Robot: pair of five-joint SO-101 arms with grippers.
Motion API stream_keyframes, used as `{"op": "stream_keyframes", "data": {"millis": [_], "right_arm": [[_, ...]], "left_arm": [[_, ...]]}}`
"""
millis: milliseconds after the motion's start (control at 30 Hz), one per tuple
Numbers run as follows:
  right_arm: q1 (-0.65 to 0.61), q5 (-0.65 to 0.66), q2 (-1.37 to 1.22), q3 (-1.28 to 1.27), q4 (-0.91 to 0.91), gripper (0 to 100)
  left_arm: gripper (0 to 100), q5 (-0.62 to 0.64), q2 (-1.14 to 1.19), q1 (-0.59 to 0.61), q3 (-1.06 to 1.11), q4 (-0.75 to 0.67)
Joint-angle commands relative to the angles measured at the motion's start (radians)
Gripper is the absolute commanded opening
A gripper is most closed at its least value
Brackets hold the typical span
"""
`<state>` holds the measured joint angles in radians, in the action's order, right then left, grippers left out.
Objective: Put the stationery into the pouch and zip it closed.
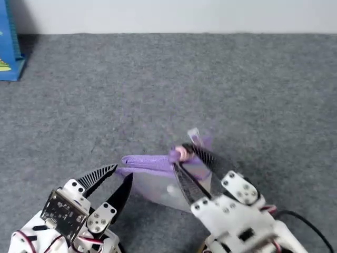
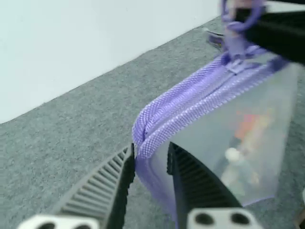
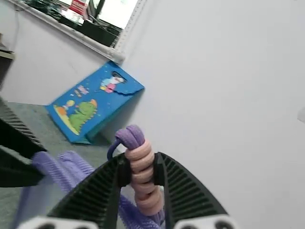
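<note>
Pouch: one pouch (image 2: 228,138), clear walls and a purple zip band, held above the grey surface (image 1: 210,79) by the right gripper.
Handling: likely light, soft and floppy, with slick walls; the woven band and the pull look the surest holds.
Left gripper (image 2: 150,152): narrow, closing around the pouch's end.
Right gripper (image 3: 141,164): clamped on the one beaded zipper pull (image 3: 140,171).
Stationery (image 2: 243,138): inside the pouch, too blurred to count.

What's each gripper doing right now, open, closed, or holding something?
Left gripper: partly open, closing around the end of the pouch.
Right gripper: closed on the zipper pull.
</note>
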<state>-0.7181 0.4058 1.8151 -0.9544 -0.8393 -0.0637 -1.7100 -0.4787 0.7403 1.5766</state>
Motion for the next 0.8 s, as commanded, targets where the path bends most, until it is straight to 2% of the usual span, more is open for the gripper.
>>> {"op": "stream_keyframes", "data": {"millis": [0, 167, 267, 433, 633, 767], "right_arm": [[0.051, 0.011, -0.012, -0.064, 0.142, 0.7], [0.061, 0.011, -0.012, -0.175, 0.240, 0.7], [0.061, 0.008, -0.005, -0.186, 0.236, 0.7], [0.053, 0.005, -0.001, -0.117, 0.131, 0.7], [0.053, 0.005, -0.001, -0.063, 0.025, 0.7], [0.051, 0.005, 0.001, -0.061, 0.018, 0.7]], "left_arm": [[10, -0.015, -0.002, -0.066, -0.042, 0.021], [10, -0.012, -0.003, -0.262, -0.071, 0.092], [10, -0.011, -0.003, -0.319, -0.082, 0.097], [11, -0.011, -0.003, -0.256, -0.084, 0.097], [29, -0.009, -0.003, -0.046, -0.082, 0.097], [31, -0.015, -0.003, -0.011, -0.082, 0.097]]}}
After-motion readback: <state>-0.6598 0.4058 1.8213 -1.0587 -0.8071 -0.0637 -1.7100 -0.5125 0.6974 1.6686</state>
